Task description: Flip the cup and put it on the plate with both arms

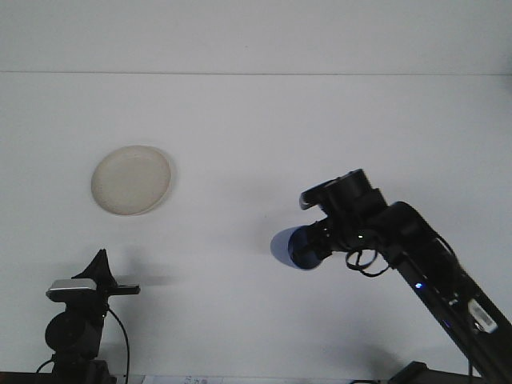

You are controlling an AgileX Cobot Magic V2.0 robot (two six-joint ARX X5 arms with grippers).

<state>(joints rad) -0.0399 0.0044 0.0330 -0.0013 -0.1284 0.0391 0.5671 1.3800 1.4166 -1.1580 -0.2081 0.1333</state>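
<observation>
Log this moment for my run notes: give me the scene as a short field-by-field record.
surface: white table
plate: cream plate, far left, nothing on it
cup: blue cup, lying sideways, held near the table's middle
right hand: right hand, shut on the cup, arm stretched leftward
left hand: left hand, near the lower left corner, holding nothing; fingers unclear
cup to plate: well apart, cup right of the plate
task state: cup not yet on the plate

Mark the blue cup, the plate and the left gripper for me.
blue cup [290, 248], front view, on its rounded blue side.
plate [131, 180], front view, on its bare centre.
left gripper [120, 286], front view, near the fingertips, above the arm's base.
</observation>
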